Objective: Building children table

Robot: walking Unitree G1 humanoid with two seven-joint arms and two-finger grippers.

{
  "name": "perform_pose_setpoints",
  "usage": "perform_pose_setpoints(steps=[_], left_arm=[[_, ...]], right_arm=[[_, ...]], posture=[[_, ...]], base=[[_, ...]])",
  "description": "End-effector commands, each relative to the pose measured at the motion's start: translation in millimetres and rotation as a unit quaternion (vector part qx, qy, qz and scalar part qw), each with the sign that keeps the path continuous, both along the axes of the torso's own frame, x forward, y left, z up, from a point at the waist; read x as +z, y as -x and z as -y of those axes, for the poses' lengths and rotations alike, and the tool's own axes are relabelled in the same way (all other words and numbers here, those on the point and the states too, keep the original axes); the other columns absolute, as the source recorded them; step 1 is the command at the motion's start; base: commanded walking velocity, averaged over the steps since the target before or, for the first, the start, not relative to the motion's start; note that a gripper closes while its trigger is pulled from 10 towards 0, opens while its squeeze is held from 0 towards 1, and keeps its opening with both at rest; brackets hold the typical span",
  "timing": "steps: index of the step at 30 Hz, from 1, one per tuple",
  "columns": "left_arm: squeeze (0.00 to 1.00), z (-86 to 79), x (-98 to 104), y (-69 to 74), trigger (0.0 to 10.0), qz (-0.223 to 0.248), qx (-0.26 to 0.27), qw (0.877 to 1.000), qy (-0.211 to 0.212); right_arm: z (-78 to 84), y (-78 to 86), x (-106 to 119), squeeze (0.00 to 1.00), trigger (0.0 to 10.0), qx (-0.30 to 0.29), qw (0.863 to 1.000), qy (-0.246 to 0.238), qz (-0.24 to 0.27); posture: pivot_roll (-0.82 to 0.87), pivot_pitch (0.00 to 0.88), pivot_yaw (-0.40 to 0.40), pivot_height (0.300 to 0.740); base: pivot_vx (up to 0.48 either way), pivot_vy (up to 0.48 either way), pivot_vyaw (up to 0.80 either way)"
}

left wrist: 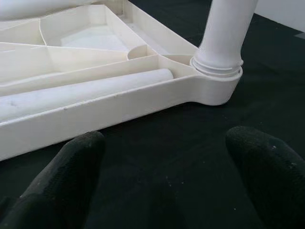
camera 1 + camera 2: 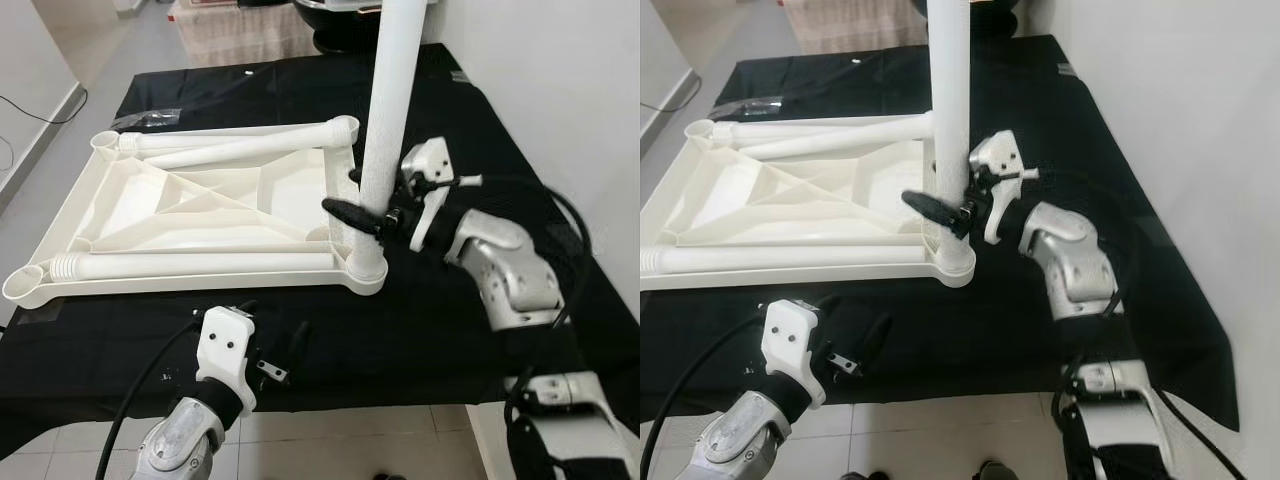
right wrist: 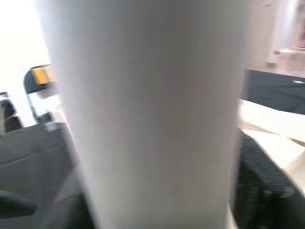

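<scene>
Leg-fitting step: right gripper (image 2: 368, 212) clamped the upright white plastic tube leg (image 2: 392, 110) in the near-right corner socket of the upturned white plastic tabletop (image 2: 190, 205) on the black-clothed surface (image 2: 420, 330). Left gripper (image 1: 164, 171) hovered wide just in front of that tabletop. Next probably: seat the leg firmly.

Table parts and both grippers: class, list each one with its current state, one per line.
Tabletop: upside down on the black cloth.
Upright leg: standing in the near right corner socket.
Loose legs: lying flat inside the tabletop.
Right gripper: shut on the upright leg.
Left gripper: open, hovering over the cloth, holding nothing.
</scene>
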State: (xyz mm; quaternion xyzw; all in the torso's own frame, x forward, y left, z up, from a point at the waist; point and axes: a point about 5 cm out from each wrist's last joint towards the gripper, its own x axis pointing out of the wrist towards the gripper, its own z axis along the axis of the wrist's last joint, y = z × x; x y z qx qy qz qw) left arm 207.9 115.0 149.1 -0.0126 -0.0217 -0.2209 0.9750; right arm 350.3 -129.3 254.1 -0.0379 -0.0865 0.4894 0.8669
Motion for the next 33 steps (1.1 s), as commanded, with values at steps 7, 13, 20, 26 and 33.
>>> perform_pose_setpoints(steps=[7,13,20,26,33], left_arm=[[0.00,-0.9,-3,4.9,10.0,-0.013,0.000,1.000,-0.002],[0.00,-0.5,-5,3.7,10.0,-0.015,0.000,1.000,-0.002],[0.00,-1.6,-6,2.1,10.0,-0.014,0.001,1.000,-0.001],[0.00,-3.2,-7,-4.7,10.0,-0.011,0.002,1.000,-0.004],[0.00,-4.2,-6,-7.8,10.0,-0.007,0.009,1.000,-0.005]], right_arm=[[-7.1,-0.4,-1,0.00,0.0,0.043,0.999,-0.003,0.003],[-2.3,11.7,-11,0.00,0.0,-0.008,1.000,0.002,0.015],[2.9,28.5,-38,0.00,0.0,-0.262,0.965,0.006,-0.007],[-12.2,66.4,-79,0.00,0.0,-0.376,0.924,0.005,-0.062],[-23.6,60.0,-72,0.00,0.0,-0.362,0.931,0.004,-0.049]], posture=[[0.03,0.227,0.033,0.740],[0.01,0.209,0.028,0.740],[-0.01,0.198,0.025,0.740],[-0.02,0.174,0.048,0.740],[-0.02,0.177,0.043,0.740]], base=[[0.000,0.000,0.00],[0.000,0.000,0.00],[0.000,0.000,0.00],[0.000,0.000,0.00],[0.000,0.000,0.00]])
